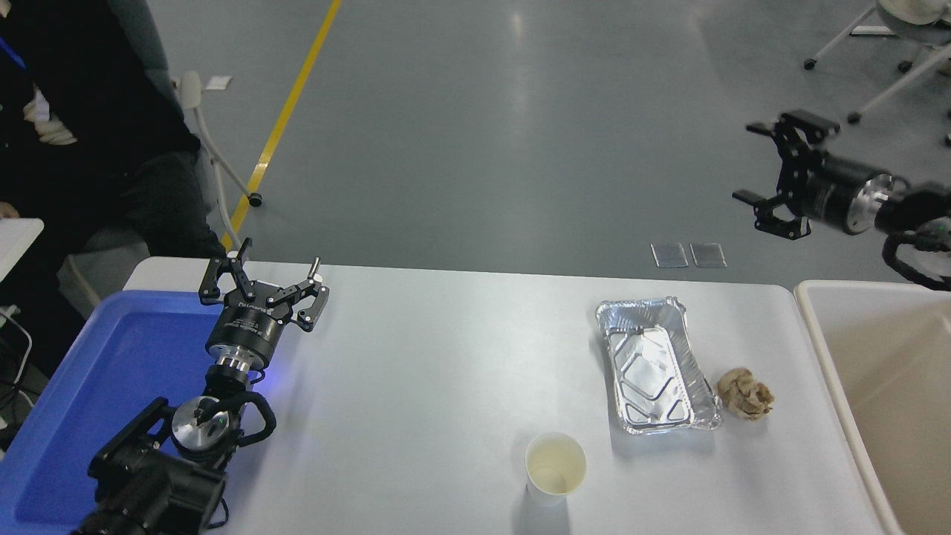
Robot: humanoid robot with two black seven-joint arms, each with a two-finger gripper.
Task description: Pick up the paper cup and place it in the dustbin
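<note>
Right pincer [773,167] hung high at the far right, well above and beyond the desk [416,357], its fingers spread wide and gripping nothing, its black arm reaching in from the right edge. Left pincer [260,286] sat parked at the near left, fingers also splayed open and empty, poised over the far edge of the blue bin [96,371] where that bin met the white desk. And the paper cup [556,466] stood upright on the desk near the front edge, right of centre, its pale cream inside showing, untouched and well apart from both pincers. Just beyond it and to the right lay the silver foil tray [654,364], empty, lengthwise from near to far. Beside the tray's near right corner sat the crumpled brownish paper ball [745,394], close to the tray; whether they touched could not be told. Over at the right edge the dustbin [825,349] showed its rounded white rim and beige inside, butting against the desk's right side, almost directly below the raised right pincer. A person in dark clothing [82,111] sat at the far left, beyond the blue bin.
</note>
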